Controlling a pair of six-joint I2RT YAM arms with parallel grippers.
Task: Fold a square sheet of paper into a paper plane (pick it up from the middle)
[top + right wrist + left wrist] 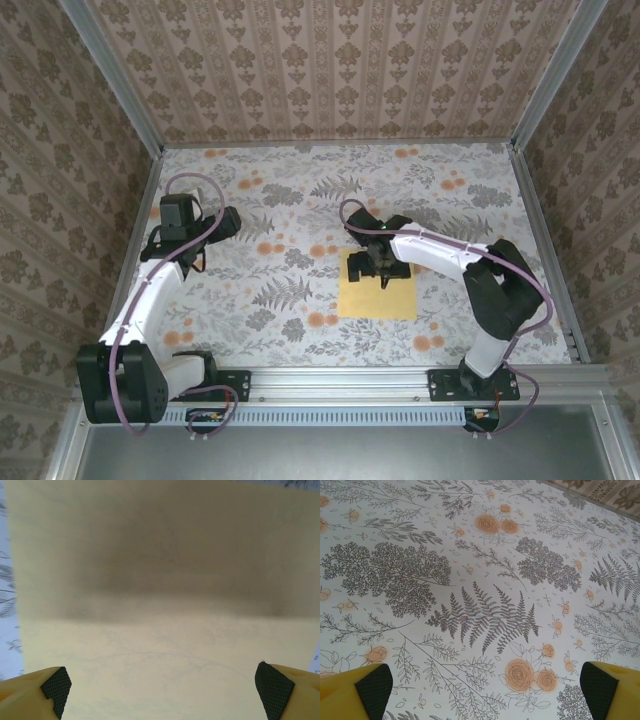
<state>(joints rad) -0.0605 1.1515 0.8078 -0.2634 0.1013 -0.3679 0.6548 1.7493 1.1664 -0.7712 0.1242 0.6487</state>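
Note:
The square sheet of paper (379,298), plain pale yellow, lies flat on the flowered table right of centre. My right gripper (378,268) hovers low over its far half, jaws spread wide with nothing between them. In the right wrist view the sheet (165,645) spans nearly the whole frame under the open gripper (162,692), with a dark shadow across its upper part. My left gripper (222,222) stands at the left side of the table, far from the sheet. In its wrist view the gripper (487,690) is open over bare printed cloth.
The table (270,290) is covered by a cloth printed with ferns and small orange flowers. Patterned walls enclose it on three sides, with metal rails (540,235) along the edges. The arm bases stand at the near edge.

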